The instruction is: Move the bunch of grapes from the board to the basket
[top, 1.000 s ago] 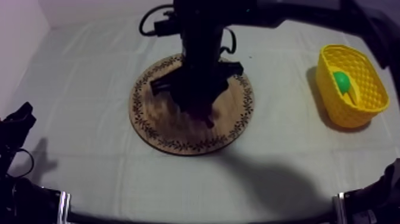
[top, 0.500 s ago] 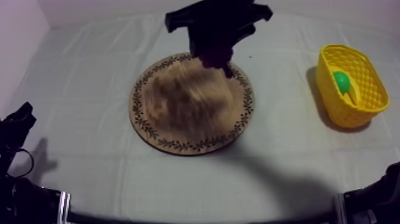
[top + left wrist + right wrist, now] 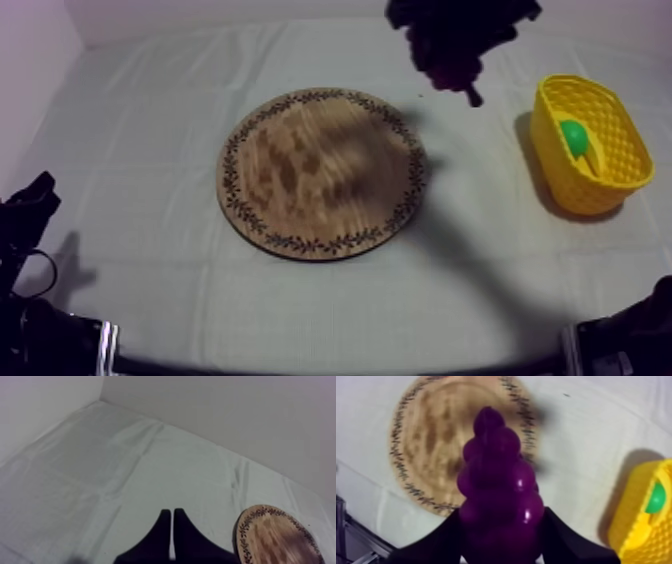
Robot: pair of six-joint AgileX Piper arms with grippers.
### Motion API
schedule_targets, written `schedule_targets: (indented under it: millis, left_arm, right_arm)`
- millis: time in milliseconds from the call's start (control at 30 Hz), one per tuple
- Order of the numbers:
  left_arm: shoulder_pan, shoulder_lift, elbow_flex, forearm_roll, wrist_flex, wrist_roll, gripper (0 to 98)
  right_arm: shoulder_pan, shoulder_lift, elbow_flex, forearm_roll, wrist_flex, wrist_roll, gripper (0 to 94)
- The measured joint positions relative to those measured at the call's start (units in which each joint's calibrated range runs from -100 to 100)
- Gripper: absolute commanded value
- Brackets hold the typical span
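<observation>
Right gripper [image 3: 501,538] clamps a glossy purple bunch of grapes [image 3: 498,476], rounded beads tapering to 1 tip.

One of each thing, and two grippers, over a single counter [image 3: 130,120].

Two grippers are working here: the left gripper [image 3: 172,513], its fingers lying together, and the right gripper [image 3: 501,543], which is clasping the one bunch of grapes [image 3: 501,486]. One round wooden board [image 3: 320,175] is lying below the right gripper and off to one side of it. One yellow basket [image 3: 585,195] is sitting near that gripper on its other side, so the gripper is hanging between the two. One green fruit [image 3: 573,135] is lying inside the basket, its kind hard to tell.
</observation>
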Motion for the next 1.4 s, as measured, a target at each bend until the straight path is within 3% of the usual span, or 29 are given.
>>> schedule_targets:
  millis: [433, 800, 1133, 1400]
  left_arm:
    - [0.0, 0.0, 0.0, 0.00, 0.0, 0.0, 0.0]
    - [0.0, 0.0, 0.0, 0.00, 0.0, 0.0, 0.0]
    - [0.0, 0.0, 0.0, 0.00, 0.0, 0.0, 0.0]
    - [0.0, 0.0, 0.0, 0.00, 0.1, 0.0, 0.0]
  right_arm:
    - [15.2, -9.0, 14.0, 4.2, -2.5, 6.8, 36.9]
    - [25.4, -12.0, 23.7, 7.2, -4.6, 9.2, 38.0]
    - [29.3, -9.2, 26.0, 8.1, -7.0, 9.3, 38.6]
    - [30.0, -1.5, 27.2, 7.0, -12.3, 8.3, 39.3]
